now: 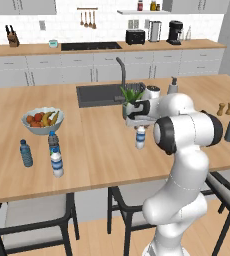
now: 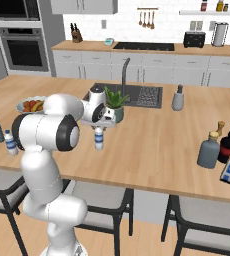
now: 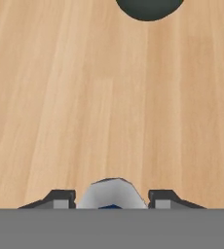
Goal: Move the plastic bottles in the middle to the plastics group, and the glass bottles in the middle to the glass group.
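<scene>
wall (image 1: 62, 22): white tile | cabinets (image 1: 77, 67): grey-white | oven (image 2: 24, 47): built-in | floor (image 2: 147, 240): wood

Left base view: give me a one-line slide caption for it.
Gripper shut on a small blue-capped plastic bottle above the island counter, three small bottles standing near the fruit bowl.

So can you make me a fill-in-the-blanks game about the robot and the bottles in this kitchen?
1. The gripper is holding a small ____ with a blue label.
2. The fruit bowl sits near the three small bottles on the ____ counter.
3. The big grey-blue bottle has a tan ____ on top.
4. The green plant stands right beside the ____.

Missing words: bottle; wooden; stopper; sink
</scene>
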### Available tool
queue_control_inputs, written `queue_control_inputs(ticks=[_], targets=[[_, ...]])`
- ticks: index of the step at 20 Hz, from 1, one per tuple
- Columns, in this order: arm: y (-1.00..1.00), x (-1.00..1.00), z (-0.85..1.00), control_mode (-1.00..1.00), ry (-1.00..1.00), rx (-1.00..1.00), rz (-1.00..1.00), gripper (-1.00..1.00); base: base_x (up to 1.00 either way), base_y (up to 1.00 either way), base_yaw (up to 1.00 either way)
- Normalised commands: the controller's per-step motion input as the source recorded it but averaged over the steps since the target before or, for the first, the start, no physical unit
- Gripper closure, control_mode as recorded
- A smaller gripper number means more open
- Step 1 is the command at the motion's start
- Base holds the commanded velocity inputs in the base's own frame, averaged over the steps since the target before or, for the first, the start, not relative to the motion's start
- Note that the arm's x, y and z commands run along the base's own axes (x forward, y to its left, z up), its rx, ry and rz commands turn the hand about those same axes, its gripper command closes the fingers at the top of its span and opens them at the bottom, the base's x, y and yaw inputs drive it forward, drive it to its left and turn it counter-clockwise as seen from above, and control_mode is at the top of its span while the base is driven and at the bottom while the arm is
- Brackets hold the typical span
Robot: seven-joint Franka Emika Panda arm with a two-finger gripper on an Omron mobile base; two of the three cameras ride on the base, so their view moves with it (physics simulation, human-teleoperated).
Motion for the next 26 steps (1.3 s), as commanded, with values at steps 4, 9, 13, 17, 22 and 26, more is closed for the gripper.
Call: queue_control_inputs(ticks=[4,9,13,17,22,26], targets=[[0.02,0.0,0.0,-1.0,0.0,0.0,0.0,1.0,0.0,0.0,0.0],[0.16,-0.12,0.1,-1.0,-0.05,0.0,0.0,1.0,0.0,0.0,0.0],[0.33,-0.19,0.4,-1.0,-0.08,0.0,0.0,1.0,0.0,0.0,0.0],[0.64,-0.36,0.44,-1.0,-0.05,0.0,0.06,1.0,0.0,0.0,0.0],[0.81,-0.13,0.29,-1.0,0.0,0.01,0.17,1.0,0.0,0.0,0.0],[0.92,-0.13,0.08,-1.0,0.0,0.0,0.25,1.0,0.0,0.0,0.0]])
